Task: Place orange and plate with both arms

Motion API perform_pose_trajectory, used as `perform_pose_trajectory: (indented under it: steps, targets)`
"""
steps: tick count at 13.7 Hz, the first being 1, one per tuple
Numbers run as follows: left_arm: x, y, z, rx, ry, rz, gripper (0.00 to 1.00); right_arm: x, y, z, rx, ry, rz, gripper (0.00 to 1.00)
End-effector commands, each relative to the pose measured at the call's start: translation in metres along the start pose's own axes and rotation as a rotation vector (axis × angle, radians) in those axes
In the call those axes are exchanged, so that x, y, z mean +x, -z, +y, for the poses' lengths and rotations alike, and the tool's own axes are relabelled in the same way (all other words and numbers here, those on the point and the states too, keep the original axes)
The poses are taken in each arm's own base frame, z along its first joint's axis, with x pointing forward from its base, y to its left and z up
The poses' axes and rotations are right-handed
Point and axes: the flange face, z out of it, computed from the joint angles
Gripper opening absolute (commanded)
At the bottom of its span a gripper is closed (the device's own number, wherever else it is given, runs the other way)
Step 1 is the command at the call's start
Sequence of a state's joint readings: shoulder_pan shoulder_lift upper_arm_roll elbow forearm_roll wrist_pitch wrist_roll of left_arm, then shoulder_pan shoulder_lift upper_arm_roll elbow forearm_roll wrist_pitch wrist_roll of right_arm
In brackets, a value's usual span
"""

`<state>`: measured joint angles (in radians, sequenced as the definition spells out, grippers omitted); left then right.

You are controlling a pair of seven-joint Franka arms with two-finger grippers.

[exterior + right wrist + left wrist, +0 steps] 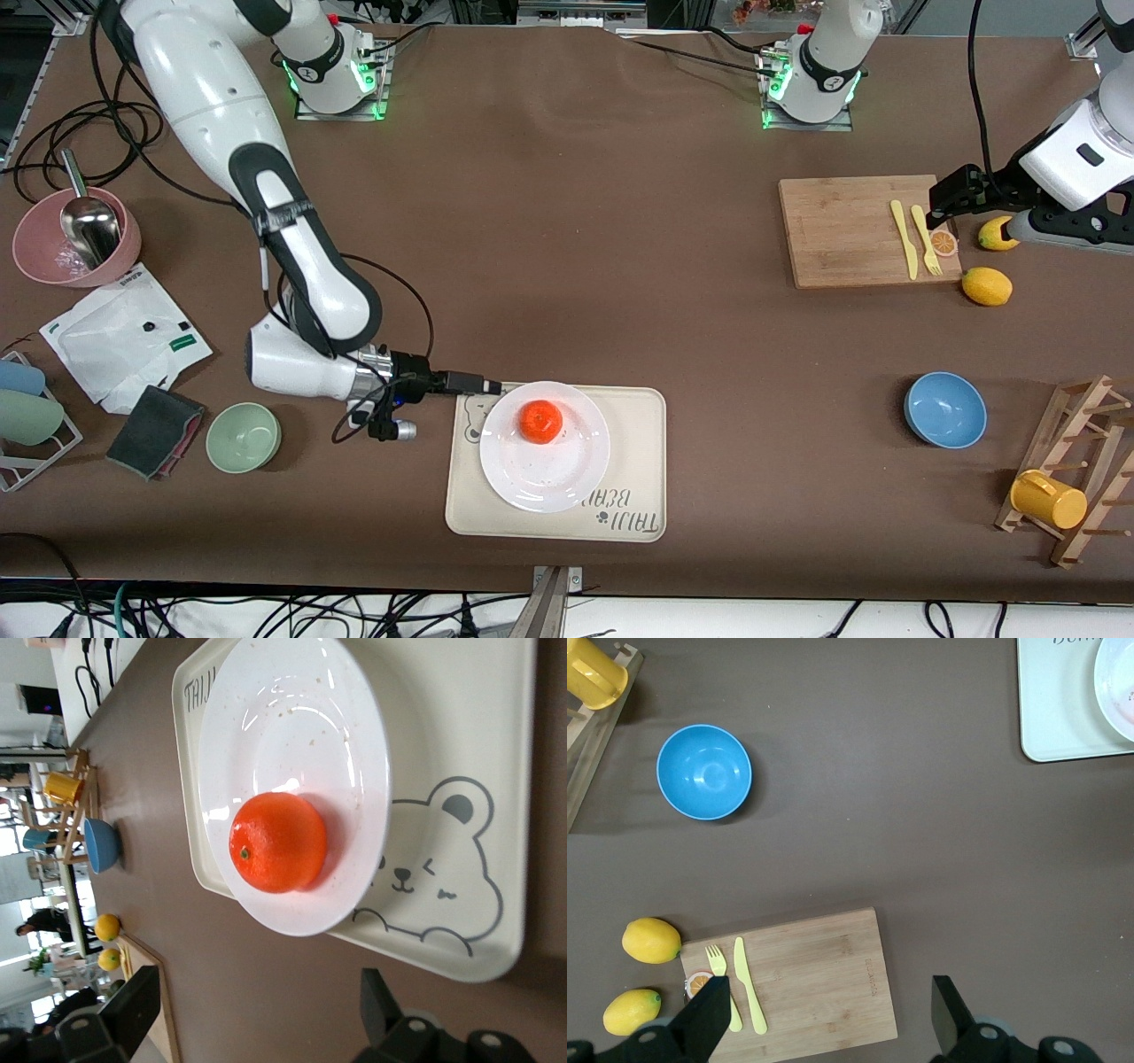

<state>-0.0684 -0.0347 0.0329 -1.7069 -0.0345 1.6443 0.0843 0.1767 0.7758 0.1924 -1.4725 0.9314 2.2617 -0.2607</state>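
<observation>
**Orange on the plate, plate on the bear tray, both grippers empty**

The orange (540, 421) sits on the white plate (567, 478), a little off the plate's centre toward the robots' bases. The plate lies flat on the cream bear-print tray (638, 416), overhanging the tray's edge slightly on the side toward the robots.

Handling, as a judgement: the orange looks firm and light with a dimpled skin that should grip well, but being round it will roll if nudged. It is slightly flattened, with no long axis; its stem dimple faces sideways in the right wrist view, so it lies tipped on its side. Pinch it across the widest part. The plate is rigid, glossy, likely slippery and breakable. It has no direction of its own, so the thin rim is the only hold, best taken where it overhangs the tray.

The right gripper (483, 385) is raised over the tray's edge toward the right arm's end, well above the plate rim, fingers spread wide with nothing between them. The left gripper (941, 202) waits over the bamboo cutting board (842, 230), above the yellow fork (927, 239) and knife (904, 239), also wide open and empty, with 2 lemons (987, 285) close by.
</observation>
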Motion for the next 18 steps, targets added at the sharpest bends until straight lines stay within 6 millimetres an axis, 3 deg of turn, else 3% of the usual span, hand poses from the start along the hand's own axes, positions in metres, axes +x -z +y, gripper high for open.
perform_pose_trajectory:
  steps: [1, 10, 14, 16, 18]
  targets:
    - [-0.005, 0.003, 0.0, 0.029, -0.022, -0.003, 1.0, -0.041, 0.047, -0.009, -0.136, 0.06, -0.008, 1.0]
    - [-0.005, 0.003, 0.0, 0.029, -0.022, -0.003, 1.0, -0.168, 0.172, -0.051, -0.453, 0.299, -0.035, 1.0]
    - [-0.005, 0.003, 0.0, 0.029, -0.022, -0.004, 1.0, -0.17, 0.232, -0.057, -0.613, 0.323, -0.088, 1.0]
    - [-0.005, 0.003, 0.0, 0.029, -0.022, -0.004, 1.0, -0.167, 0.259, -0.07, -0.688, 0.322, -0.136, 1.0]
    - [-0.005, 0.003, 0.0, 0.029, -0.022, -0.003, 1.0, -0.162, 0.291, -0.1, -0.75, 0.306, -0.151, 1.0]
